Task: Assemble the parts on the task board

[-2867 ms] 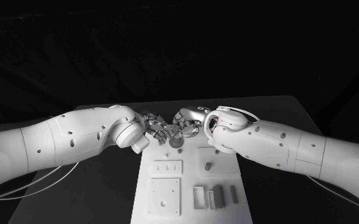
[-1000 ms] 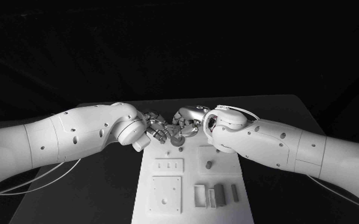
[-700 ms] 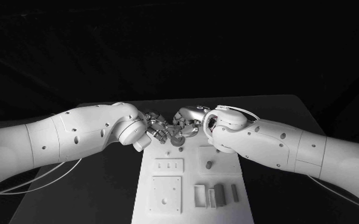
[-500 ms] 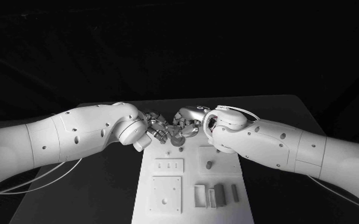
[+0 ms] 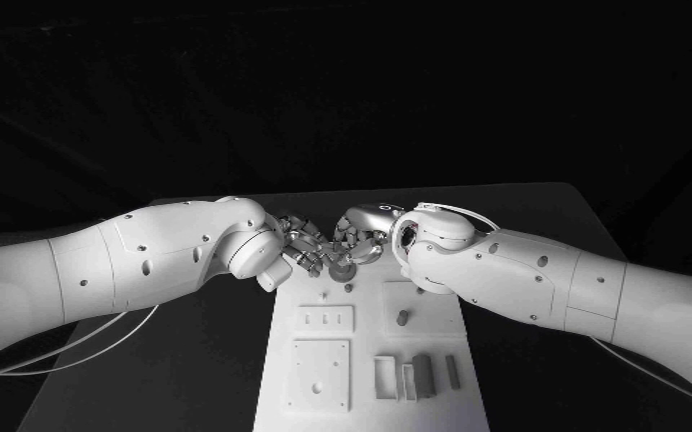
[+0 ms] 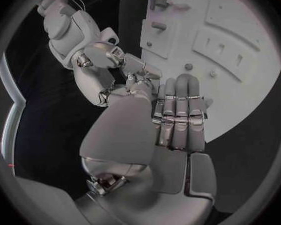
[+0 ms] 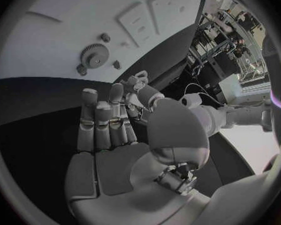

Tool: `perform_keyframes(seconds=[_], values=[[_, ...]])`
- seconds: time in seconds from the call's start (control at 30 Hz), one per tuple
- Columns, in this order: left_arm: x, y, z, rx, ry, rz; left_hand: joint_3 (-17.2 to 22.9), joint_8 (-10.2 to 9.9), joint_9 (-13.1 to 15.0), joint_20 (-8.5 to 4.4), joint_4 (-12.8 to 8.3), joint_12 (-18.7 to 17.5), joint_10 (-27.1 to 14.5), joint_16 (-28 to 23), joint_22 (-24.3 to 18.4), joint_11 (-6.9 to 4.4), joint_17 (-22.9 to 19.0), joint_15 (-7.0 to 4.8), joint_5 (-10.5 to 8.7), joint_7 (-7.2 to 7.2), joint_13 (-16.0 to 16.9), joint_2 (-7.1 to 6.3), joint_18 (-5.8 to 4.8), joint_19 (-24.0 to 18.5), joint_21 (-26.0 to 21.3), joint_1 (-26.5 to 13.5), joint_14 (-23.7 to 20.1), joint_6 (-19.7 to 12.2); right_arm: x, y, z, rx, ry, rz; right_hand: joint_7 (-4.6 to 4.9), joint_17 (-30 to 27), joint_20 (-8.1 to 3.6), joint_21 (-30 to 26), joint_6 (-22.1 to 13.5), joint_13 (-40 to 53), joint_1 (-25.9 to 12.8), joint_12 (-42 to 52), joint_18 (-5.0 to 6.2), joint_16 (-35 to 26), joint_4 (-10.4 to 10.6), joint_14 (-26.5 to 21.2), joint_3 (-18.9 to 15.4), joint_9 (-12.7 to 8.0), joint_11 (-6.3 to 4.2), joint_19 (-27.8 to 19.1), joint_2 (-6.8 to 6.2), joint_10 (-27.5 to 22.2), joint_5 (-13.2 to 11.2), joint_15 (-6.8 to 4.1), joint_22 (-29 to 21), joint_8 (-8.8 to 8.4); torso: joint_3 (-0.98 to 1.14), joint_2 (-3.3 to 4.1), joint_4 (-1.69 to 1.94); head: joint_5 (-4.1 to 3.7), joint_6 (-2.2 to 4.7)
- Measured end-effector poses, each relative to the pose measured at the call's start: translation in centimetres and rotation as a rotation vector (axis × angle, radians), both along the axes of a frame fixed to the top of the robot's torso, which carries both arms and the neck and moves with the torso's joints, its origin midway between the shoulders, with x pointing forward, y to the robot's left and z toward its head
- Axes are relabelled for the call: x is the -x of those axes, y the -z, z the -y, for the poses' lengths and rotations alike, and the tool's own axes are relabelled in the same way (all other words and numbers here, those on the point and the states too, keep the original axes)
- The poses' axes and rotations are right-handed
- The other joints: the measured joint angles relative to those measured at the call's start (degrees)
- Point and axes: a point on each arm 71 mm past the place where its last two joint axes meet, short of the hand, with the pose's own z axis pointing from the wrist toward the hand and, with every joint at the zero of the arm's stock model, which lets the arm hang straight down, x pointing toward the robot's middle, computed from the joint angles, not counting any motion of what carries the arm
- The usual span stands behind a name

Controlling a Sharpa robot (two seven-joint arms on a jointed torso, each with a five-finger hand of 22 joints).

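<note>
The white task board (image 5: pixel 361 352) lies lengthwise on the black table. My left hand (image 5: pixel 300 244) and right hand (image 5: pixel 364 232) meet over its far end, fingers partly curled. In the wrist views the thumb tips (image 6: pixel 140 77) (image 7: pixel 138 83) touch each other, and I cannot tell whether a small part sits between them. A toothed gear (image 5: pixel 340 273) (image 7: pixel 93 55) lies on the board just below the hands, apart from them. A short peg (image 5: pixel 402 318) stands in the board nearer to me.
A slotted plate (image 5: pixel 326 319) and a larger square plate (image 5: pixel 317 377) sit on the board's left half. Several upright block parts (image 5: pixel 418 377) stand at its near right. Both forearms flank the board's far end, with black table (image 5: pixel 173 372) on either side.
My left arm has edged slightly inward toward the right hand since the oldest frame. Over the last second both hands and the gear stay nearly still.
</note>
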Motion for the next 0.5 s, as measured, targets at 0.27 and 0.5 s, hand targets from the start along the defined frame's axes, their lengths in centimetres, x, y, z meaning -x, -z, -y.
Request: perform_keyframes(seconds=[0.27,0.5], values=[[0.03,0.1,-0.09,0.028,-0.018,-0.027,0.3,-0.3,0.1,0.2,0.0,-0.3,-0.2,0.2,0.1,0.21,-0.2,-0.12,0.58,0.28,0.0,0.61,-0.11,-0.2,-0.2,1.3,-0.3,-0.3,-0.02,0.0,0.01,0.0,0.0,0.0,0.0,0.0,0.0,0.0,0.0,0.0,-0.2,0.0,0.0,0.0,0.0,0.1,0.0,0.0,0.0,0.0,-0.16,0.0,0.0,0.09,0.0,0.0,0.0,0.0,0.02,-0.05,0.01],[0.06,0.17,-0.15,0.042,-0.028,-0.041,0.6,-0.3,0.3,0.2,0.2,-0.3,-0.4,0.3,0.2,0.41,-0.3,0.07,0.58,0.38,0.0,0.61,-0.42,-0.2,-0.2,1.3,-0.5,-0.4,0.03,-0.02,-0.02,0.0,-0.002,0.001,0.0,0.0,0.0,0.0,0.0,0.0,-0.2,0.0,0.0,0.0,0.0,0.1,0.0,-0.1,0.0,0.0,-0.22,0.0,0.0,0.12,0.0,0.0,0.03,-0.01,0.01,-0.08,0.06]])
